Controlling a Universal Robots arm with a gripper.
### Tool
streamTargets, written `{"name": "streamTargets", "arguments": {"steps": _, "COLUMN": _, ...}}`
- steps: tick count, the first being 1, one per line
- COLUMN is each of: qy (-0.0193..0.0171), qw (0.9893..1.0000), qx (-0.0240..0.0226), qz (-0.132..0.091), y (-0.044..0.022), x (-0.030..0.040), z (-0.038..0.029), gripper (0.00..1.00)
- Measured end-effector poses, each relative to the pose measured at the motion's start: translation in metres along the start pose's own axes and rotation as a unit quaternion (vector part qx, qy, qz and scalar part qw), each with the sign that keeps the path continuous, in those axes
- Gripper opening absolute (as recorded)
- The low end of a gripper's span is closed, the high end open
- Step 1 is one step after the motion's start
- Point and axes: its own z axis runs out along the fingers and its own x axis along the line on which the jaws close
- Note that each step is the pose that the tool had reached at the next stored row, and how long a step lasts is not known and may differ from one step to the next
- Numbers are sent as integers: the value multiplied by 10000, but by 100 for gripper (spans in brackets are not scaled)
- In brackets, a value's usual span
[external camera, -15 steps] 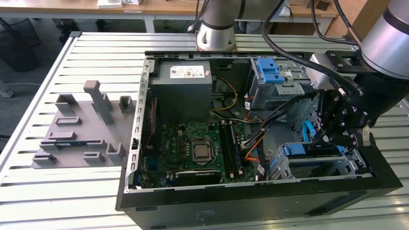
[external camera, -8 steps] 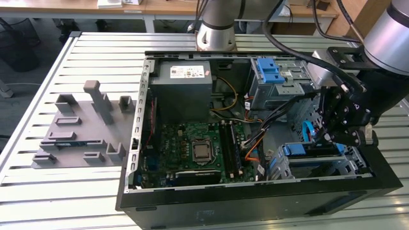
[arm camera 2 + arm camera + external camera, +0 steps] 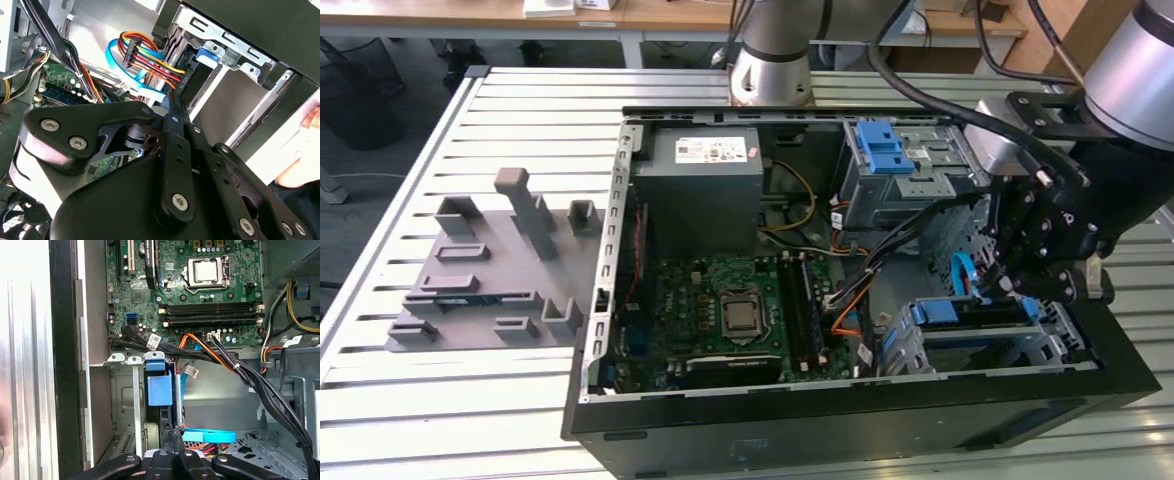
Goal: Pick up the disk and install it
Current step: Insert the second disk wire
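1 disk (image 3: 970,314) sits beneath end effector (image 3: 1031,283).

In the second wrist view, the gripper (image 3: 172,107) reached with closed fingers toward a bundle of coloured cables (image 3: 150,57). A metal drive cage (image 3: 225,40) with a blue clip (image 3: 207,54) stood beyond.

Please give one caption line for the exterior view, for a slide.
Robot gripper lowered inside an open computer case, at the blue-bracketed disk in its drive cage.
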Motion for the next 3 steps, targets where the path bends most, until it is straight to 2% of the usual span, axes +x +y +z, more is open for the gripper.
{"name": "streamTargets", "arguments": {"steps": 3, "qy": -1, "qw": 10000, "qx": 0, "qz": 0, "y": 0, "x": 0, "z": -1, "gripper": 11}}
